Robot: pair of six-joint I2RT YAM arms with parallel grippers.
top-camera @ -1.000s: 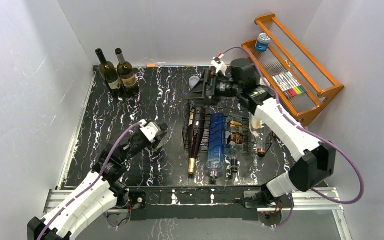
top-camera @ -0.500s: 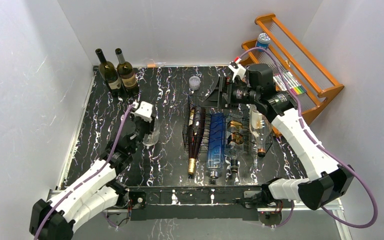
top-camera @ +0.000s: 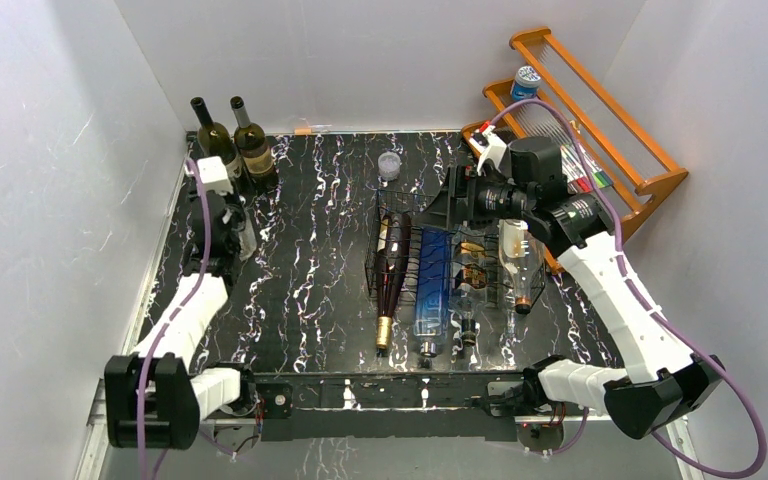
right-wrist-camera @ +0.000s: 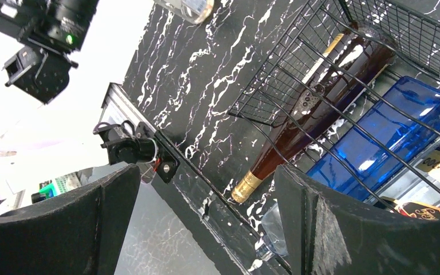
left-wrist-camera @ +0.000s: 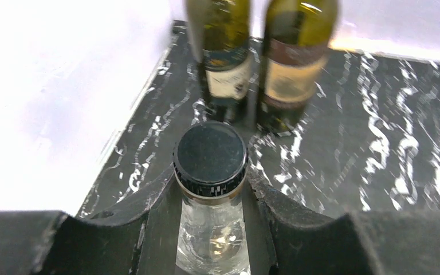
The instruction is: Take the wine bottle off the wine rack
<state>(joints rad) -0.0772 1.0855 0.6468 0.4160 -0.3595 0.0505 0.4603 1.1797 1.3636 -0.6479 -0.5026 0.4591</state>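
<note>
- Clear bottle (left-wrist-camera: 211, 154) clamped upright in left gripper (left-wrist-camera: 211, 180), beside two green bottles (top-camera: 219, 148)
- Wine bottle (top-camera: 392, 270) lies in rack (top-camera: 369, 272), leftmost cradle, neck toward near edge
- Right gripper (right-wrist-camera: 200, 189), jaws wide and empty, above rack's far end; nearer arm

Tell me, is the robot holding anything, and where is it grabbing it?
The left fingers grip a clear bottle by its neck, just under the black cap. The right fingers are open and hold nothing.

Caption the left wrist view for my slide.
Left end effector shut on clear bottle; two green bottles upright beyond it.
</note>
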